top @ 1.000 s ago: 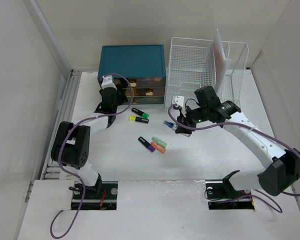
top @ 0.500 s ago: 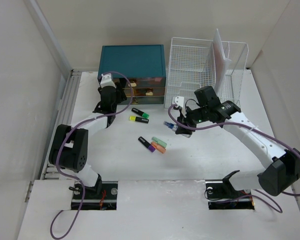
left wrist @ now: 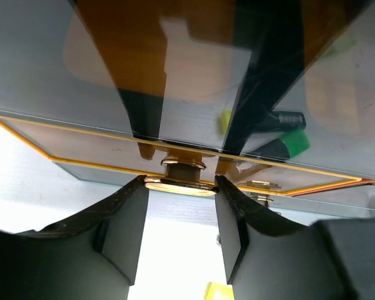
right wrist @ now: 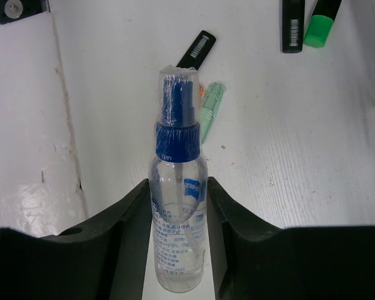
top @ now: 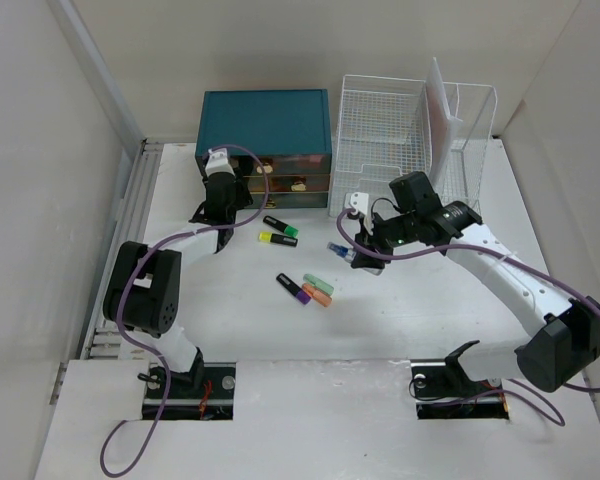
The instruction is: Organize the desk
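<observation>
On the white desk (top: 230, 330), my left gripper (top: 243, 187) reaches the front of the teal drawer chest (top: 265, 122). In the left wrist view its gripper (left wrist: 179, 185) is still part open around a gold drawer handle (left wrist: 182, 167), with a fingertip on either side of it. The drawer front reflects highlighters. My right gripper (top: 357, 253) hovers over the desk's middle. It is shut on a clear spray bottle (right wrist: 178, 212) with a blue cap, which stands out past the jaws (right wrist: 178, 181) towards the highlighters.
Loose highlighters lie on the desk: green (top: 281, 226), yellow (top: 277, 239), purple (top: 293, 288), orange (top: 317, 295) and mint (top: 319, 284). A white wire rack (top: 380, 130) holding a white sheet stands right of the chest. Grooved rails (top: 138, 195) run along the left edge.
My left gripper's jaws have closed in on the gold handle, and the arm's elbow shifted slightly. The right arm and bottle have not moved.
</observation>
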Controlling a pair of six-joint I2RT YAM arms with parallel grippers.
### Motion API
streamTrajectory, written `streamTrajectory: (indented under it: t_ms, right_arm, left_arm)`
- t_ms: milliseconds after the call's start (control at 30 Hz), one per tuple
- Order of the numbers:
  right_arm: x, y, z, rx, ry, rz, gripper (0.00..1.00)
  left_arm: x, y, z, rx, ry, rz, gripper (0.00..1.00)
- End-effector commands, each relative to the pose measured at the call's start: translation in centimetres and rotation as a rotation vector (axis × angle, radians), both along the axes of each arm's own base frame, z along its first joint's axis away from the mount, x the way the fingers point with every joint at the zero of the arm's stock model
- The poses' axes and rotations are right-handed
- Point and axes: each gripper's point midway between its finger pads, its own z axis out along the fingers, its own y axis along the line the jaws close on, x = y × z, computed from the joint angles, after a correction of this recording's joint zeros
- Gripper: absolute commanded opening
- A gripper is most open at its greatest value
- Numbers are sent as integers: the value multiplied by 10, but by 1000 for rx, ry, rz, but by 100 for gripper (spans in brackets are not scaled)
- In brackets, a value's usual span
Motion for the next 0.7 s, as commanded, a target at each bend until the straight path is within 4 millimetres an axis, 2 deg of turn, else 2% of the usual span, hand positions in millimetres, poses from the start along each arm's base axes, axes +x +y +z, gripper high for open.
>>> streamTrajectory:
  t_ms: [0,133,267,500,667]
  right_arm:
    - [-1,3,17,52,-35,31,0]
    - [-1,3,17,52,-35,31,0]
    - [-1,3,17,52,-35,31,0]
    - [-4,3,17,53,-31,42,0]
    - [-4,3,17,53,-31,42,0]
  left_arm:
    - [21,3,45,-20,-134,38,42]
    - [20,0,49,-20,-144,38,49]
    - [17,4,64,12,-174,57,52]
    - [15,9,66,37,-173,71,52]
    - [15,4,66,36,-173,62,52]
